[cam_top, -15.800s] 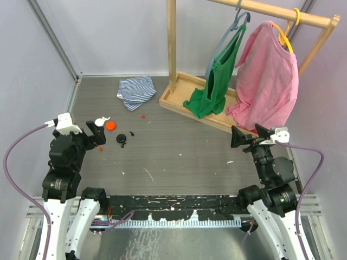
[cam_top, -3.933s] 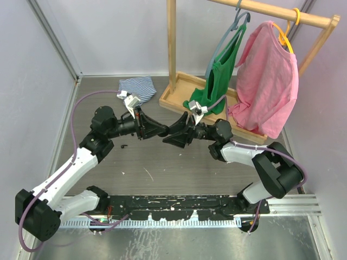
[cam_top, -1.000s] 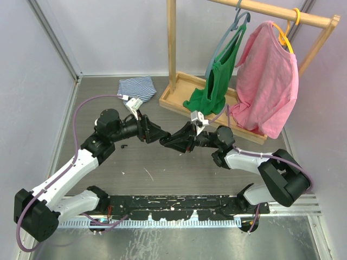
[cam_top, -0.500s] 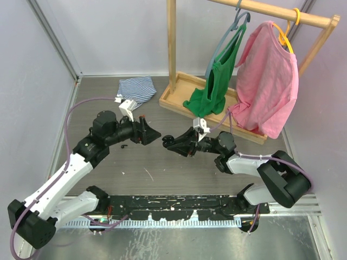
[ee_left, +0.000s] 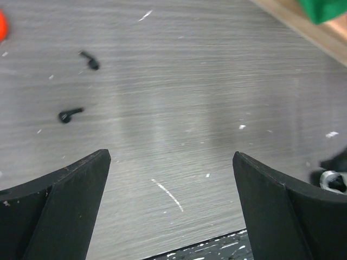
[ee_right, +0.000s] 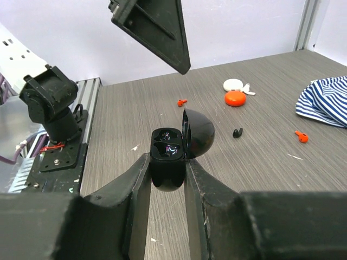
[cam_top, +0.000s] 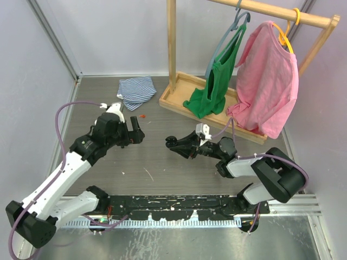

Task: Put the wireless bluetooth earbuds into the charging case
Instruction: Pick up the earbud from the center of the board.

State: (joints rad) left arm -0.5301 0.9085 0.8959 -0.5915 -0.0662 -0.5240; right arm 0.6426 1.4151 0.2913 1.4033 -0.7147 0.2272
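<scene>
While your right gripper (ee_right: 167, 169) clamps the open black case (ee_right: 174, 151) | your left gripper (ee_left: 171, 160) hangs spread wide, holding nothing | two black earbuds (ee_left: 69, 114) lie loose at 10 o'clock in its wrist view, outside the case.

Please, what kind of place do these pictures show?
Probably a robot test cell in a laboratory: pale wall panels on metal posts enclose the grey wood-grain table, and a wooden clothes rack stands on it.
</scene>
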